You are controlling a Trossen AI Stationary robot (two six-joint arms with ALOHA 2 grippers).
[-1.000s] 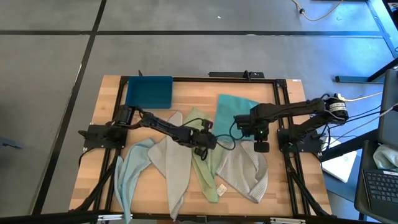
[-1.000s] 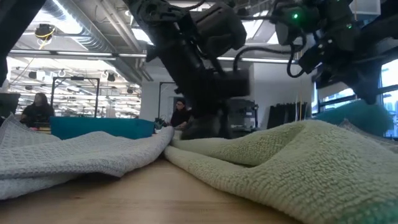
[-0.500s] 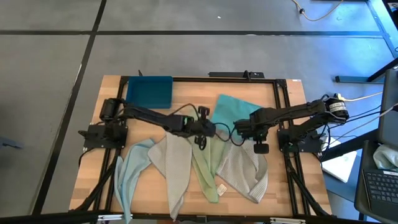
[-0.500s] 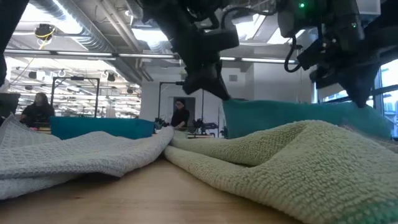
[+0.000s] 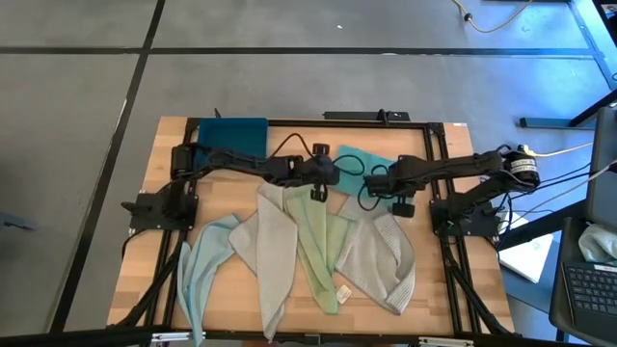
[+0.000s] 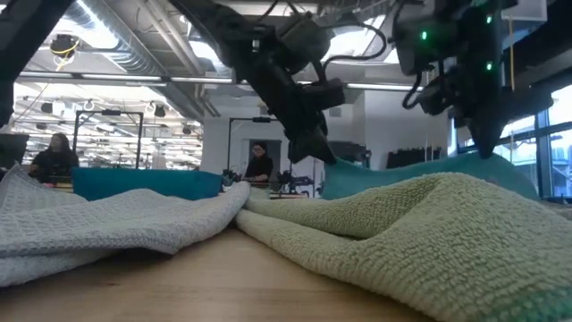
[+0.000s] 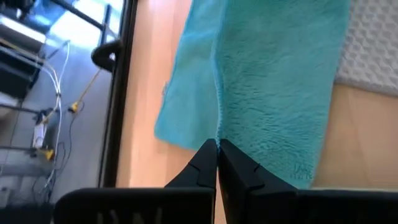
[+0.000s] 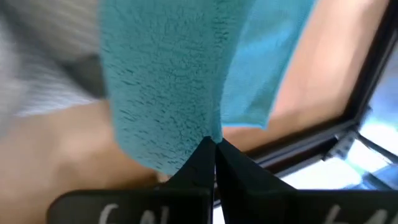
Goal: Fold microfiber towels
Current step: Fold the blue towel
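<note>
The teal towel point(image 5: 362, 159) was a bright blue-green with a fuzzy pile, plain and unpatterned. The pale green towel point(image 5: 316, 243) was a soft yellowish green with a looped terry texture and a small white tag near one corner. Two grey towels point(image 5: 273, 249) were light grey, with a fine waffle weave on the one seen close in the low view. The pale blue towel point(image 5: 197, 272) was plain. The tray point(image 5: 230, 141) was dark blue. The desk point(image 5: 453, 306) was light wood, framed in black. Both arms were black.
</note>
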